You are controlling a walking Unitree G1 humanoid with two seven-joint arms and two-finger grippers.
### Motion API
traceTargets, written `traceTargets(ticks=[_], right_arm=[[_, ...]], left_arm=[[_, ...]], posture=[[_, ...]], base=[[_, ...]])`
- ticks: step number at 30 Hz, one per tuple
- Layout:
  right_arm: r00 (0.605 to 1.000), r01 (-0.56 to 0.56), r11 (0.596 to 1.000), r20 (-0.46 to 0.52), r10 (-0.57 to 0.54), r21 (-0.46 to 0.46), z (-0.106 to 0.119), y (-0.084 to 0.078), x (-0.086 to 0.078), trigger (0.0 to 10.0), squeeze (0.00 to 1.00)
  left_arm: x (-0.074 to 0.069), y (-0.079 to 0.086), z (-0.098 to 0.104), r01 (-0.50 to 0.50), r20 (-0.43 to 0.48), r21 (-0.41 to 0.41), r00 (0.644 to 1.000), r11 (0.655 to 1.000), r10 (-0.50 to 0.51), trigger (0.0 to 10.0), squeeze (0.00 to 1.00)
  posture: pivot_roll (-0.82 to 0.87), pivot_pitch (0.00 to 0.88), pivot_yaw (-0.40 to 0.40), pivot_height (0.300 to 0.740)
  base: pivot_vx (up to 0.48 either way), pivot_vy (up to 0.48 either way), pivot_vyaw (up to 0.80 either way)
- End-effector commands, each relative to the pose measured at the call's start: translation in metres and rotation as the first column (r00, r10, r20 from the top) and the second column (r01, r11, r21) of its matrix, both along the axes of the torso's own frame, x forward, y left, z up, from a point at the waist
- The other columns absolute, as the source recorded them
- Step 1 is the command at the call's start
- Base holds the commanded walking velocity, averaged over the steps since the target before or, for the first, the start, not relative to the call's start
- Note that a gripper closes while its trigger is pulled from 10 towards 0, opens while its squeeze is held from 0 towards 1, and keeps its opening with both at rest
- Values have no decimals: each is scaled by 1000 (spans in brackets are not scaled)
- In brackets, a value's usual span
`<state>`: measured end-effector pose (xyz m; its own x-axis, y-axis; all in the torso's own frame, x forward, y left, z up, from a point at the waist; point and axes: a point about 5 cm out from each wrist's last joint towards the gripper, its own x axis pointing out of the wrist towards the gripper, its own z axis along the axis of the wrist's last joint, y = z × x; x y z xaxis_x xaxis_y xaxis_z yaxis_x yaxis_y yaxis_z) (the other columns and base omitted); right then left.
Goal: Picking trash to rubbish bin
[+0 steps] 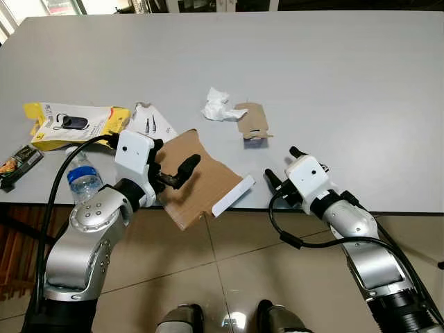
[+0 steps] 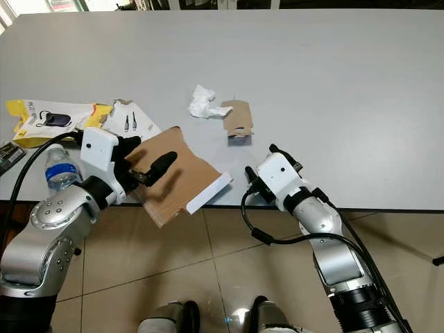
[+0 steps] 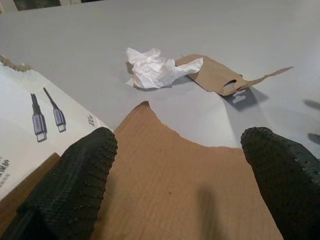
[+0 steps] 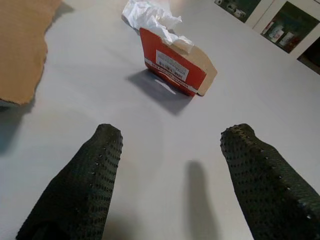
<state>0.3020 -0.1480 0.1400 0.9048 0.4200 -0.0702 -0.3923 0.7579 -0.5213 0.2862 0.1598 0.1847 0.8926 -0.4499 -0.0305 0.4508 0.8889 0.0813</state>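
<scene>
A torn brown cardboard sheet (image 1: 201, 184) with a white strip along one edge lies at the table's front edge and overhangs it. My left gripper (image 1: 170, 165) is over this sheet, open, its two fingers (image 3: 82, 175) spread wide to either side of the brown surface. My right gripper (image 1: 284, 164) hovers open just above the table's front edge with nothing between its fingertips (image 4: 95, 165). It points at a small folded cardboard piece (image 4: 175, 62) with a red labelled face. A crumpled white tissue (image 1: 218, 104) lies beside that piece.
A white cable package (image 1: 149, 121) and a yellow package (image 1: 73, 125) lie at the left, with a snack wrapper (image 1: 19, 163) near the edge. A water bottle (image 1: 84, 182) stands below my left arm. The grey table (image 1: 333, 76) stretches far back. Tiled floor (image 1: 243, 263) lies below.
</scene>
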Motion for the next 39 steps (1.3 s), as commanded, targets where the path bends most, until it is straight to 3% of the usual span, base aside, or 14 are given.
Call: traceTargets(ticks=[1,14,19,26,39], right_arm=[[1000,2,999,14,-2,-45,-1,-3,0,10000,0],[998,-4,996,54,9,-94,7,-10,11,10000,0],[998,-7,995,64,14,-98,6,-7,11,10000,0],[996,-6,994,84,16,-111,6,-7,11,10000,0],[990,-46,984,124,69,-174,14,0,18,10000,0]], left_arm=[[0,1,1,16,-5,-8,1000,1000,-16,10000,0],[-10,-9,9,215,-44,-18,976,977,-215,10000,0],[-20,-14,9,354,-97,14,931,935,-351,10000,0],[-22,-11,8,398,-130,64,913,915,-388,10000,0],[-27,-4,-1,410,-195,77,900,909,-389,10000,0]], posture=[[109,200,49,740],[119,223,59,740],[123,227,69,740],[127,231,81,740],[147,265,103,740]], base=[[0,0,0],[0,0,0],[0,0,0],[0,0,0],[0,0,0]])
